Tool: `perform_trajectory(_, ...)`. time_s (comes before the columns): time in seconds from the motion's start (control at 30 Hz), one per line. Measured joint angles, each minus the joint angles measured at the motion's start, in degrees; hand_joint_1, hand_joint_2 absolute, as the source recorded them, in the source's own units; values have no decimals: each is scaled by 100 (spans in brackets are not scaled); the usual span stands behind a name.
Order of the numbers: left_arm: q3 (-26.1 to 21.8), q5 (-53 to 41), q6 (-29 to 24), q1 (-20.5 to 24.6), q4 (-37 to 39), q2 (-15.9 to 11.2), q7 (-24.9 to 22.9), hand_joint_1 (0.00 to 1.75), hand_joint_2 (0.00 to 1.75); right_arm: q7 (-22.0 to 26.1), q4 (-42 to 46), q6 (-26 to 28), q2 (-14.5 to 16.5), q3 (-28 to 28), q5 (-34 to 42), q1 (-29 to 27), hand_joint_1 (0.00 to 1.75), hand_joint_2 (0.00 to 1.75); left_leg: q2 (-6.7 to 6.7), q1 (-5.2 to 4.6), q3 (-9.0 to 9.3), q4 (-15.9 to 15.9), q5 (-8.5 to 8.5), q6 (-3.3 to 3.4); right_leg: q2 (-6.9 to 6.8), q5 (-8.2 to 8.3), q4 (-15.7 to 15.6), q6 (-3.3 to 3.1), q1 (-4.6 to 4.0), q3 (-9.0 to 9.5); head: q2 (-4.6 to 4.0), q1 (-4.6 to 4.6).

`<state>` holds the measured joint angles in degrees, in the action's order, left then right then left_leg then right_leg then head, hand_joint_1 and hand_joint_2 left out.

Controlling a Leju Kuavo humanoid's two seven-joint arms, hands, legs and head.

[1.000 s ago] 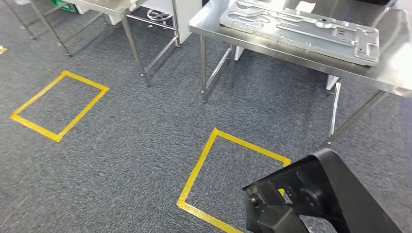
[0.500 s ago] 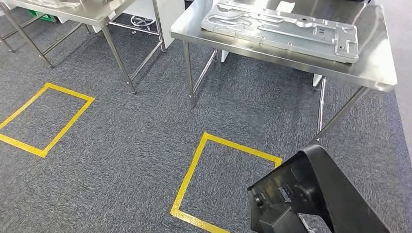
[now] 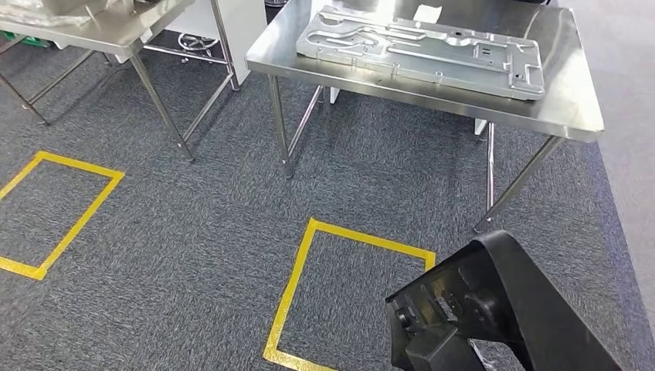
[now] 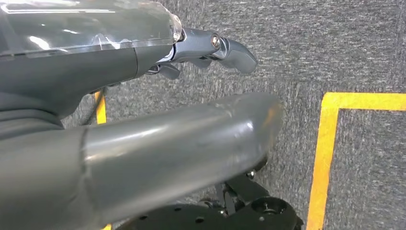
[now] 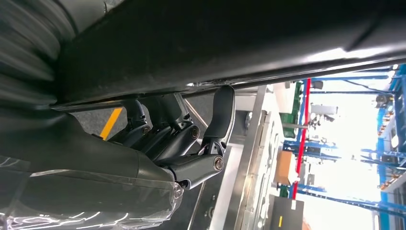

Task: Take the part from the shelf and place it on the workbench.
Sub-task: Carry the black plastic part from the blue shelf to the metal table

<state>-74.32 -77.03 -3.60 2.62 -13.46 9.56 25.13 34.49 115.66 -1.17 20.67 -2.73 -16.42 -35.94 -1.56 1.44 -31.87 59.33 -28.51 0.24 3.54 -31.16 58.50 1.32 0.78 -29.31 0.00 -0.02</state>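
The robot stands on the grey carpet some way short of the workbench (image 3: pixel 571 116), carrying the black part (image 3: pixel 494 309) low on its right side, near the bottom right of its own outlook. The right hand (image 5: pixel 182 143) is clamped on it: its dark fingers (image 5: pixel 218 115) curl up against the underside of the black moulding. The left hand (image 4: pixel 143 143) hangs down toward the floor, thumb and fingers apart, with nothing in it.

So the fetching from the shelf looks done, and this is the carrying leg of the job. The steel workbench lies ahead, far and slightly right, with a long silver plate (image 3: pixel 421 50) lying flat across most of its top. A yellow taped square (image 3: pixel 301 263) sits on the floor just in front of it, likely the spot to stand.

Next, I reckon, it must step into that square, raise the part above the table edge, and find bare steel beside the plate, perhaps the right end, to set it down.
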Motion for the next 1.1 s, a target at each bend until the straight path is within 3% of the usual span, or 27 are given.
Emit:
perform_trajectory(0.07, 0, -1, 1, 17, 0, 3, 2, 0, 0, -1, 0, -1, -1, 0, 1, 3, 175, 175, 110, 17, 59, -46, -19, 71, -146, -213, 443, 45, 0, -213, 0, 31)
perform_trajectory(0.13, -1, -2, 1, 22, 0, 1, 1, 0, 0, -6, -8, 7, -2, 0, -1, 3, 175, 175, 198, -2, 94, -53, -61, 107, -291, -496, 1219, 81, 7, -666, 0, 53)
perform_trajectory(0.17, -2, -2, 1, 22, 0, -1, -3, 0, 0, -10, -16, 19, -2, 1, -4, 0, 175, 175, 228, -12, 115, -53, -84, 110, -313, -535, 1491, 90, 11, -856, 0, 52)
perform_trajectory(0.2, -2, -2, 1, 24, 0, -1, -8, 0, 0, -14, -23, 35, -2, 1, -10, -1, 175, 175, 252, -19, 144, -52, -109, 108, -321, -460, 1564, 89, 12, -948, 0, 53)
perform_trajectory(0.23, -3, -2, 2, 28, 0, -1, -13, 0, 0, -17, -27, 52, -2, 2, -20, -2, 175, 175, 267, -22, 186, -52, -136, 105, -326, -267, 1408, 76, 10, -921, 0, 54)
perform_trajectory(0.3, -3, -4, 3, 34, 0, 3, -22, 0, 0, -20, -31, 86, -2, 2, -46, 0, 175, 175, 276, -25, 280, -59, -197, 88, -349, 196, 680, 12, -12, -628, 0, 55)
perform_trajectory(0.33, -3, -7, 4, 38, 0, 9, -24, 0, 0, -21, -31, 97, -2, 2, -59, 1, 175, 175, 273, -29, 308, -61, -224, 67, -368, 323, 352, -26, -35, -483, 0, 51)
perform_trajectory(0.37, -3, -9, 5, 40, 0, 14, -26, 0, 0, -21, -31, 106, -2, 1, -68, 1, 175, 175, 272, -30, 320, -68, -245, 39, -386, 362, 154, -57, -60, -398, 0, 50)
perform_trajectory(0.43, -3, -15, 5, 47, 0, 19, -29, 0, 0, -22, -29, 123, -2, 0, -80, -2, 175, 175, 279, -31, 334, -102, -266, -29, -388, 313, 61, -103, -97, -367, 0, 49)
perform_trajectory(0.53, -3, -39, 5, 60, 0, 13, -28, 0, 0, -18, -26, 174, -2, 0, -122, -3, 175, 175, 266, -37, 355, -5, -367, -113, -356, 316, -54, -185, -45, -269, 0, 36)
perform_trajectory(0.57, -3, -48, 7, 65, 0, 10, -27, 0, 0, -16, -26, 195, -2, -1, -146, 0, 175, 175, 244, -37, 255, 228, -486, -130, -355, 311, -89, -217, -27, -223, 0, 19)
perform_trajectory(0.67, -3, -66, 22, 54, 0, 4, -28, 0, 0, -13, -27, 312, -3, -2, -242, 9, 175, 175, 208, -26, -380, 1325, -877, -170, -345, 230, -96, -279, -45, -135, 0, -7)
perform_trajectory(0.7, -3, -72, 30, 45, 0, -2, -31, 0, 0, -14, -27, 372, -4, -3, -279, 10, 175, 175, 208, -25, -519, 1486, -840, -178, -330, 197, -95, -282, -52, -95, 0, -7)
perform_trajectory(0.73, -3, -76, 38, 38, 0, -11, -34, 0, 0, -18, -26, 436, -7, -3, -313, 13, 175, 175, 208, -25, -549, 1418, -677, -178, -312, 160, -94, -276, -56, -44, 0, -11)
perform_trajectory(0.8, -4, -79, 47, 33, 0, -36, -40, 0, 0, -46, -19, 588, -16, -10, -363, 28, 175, 175, 202, -28, -335, 755, -169, -143, -285, 71, -93, -247, -57, 79, 0, -13)
perform_trajectory(0.87, -5, -79, 54, 39, 0, -57, -51, 0, 0, -83, -7, 718, -25, -23, -393, 64, 175, 175, 188, -55, -109, 183, 68, -79, -264, -7, -79, -186, -71, 144, 0, -5)
perform_trajectory(1.0, -5, -87, 61, 48, 0, -69, -77, 0, 0, -164, 50, 970, -42, -46, -489, 111, 175, 175, 168, -70, -17, -7, 12, 69, -258, -27, 3, -52, -66, 164, 0, 6)
perform_trajectory(1.07, -4, -109, 64, 51, 0, -75, -89, 0, 0, -273, 86, 1315, -63, -46, -648, 171, 175, 175, 165, -46, 76, -59, -2, 130, -282, -172, 333, 0, -53, -1, -1, 31)
perform_trajectory(1.1, -2, -131, 66, 51, 0, -81, -98, 0, 0, -361, 105, 1576, -85, -43, -789, 228, 175, 175, 174, -42, 103, -72, -19, 148, -294, -306, 655, 26, -42, -196, -1, 46)
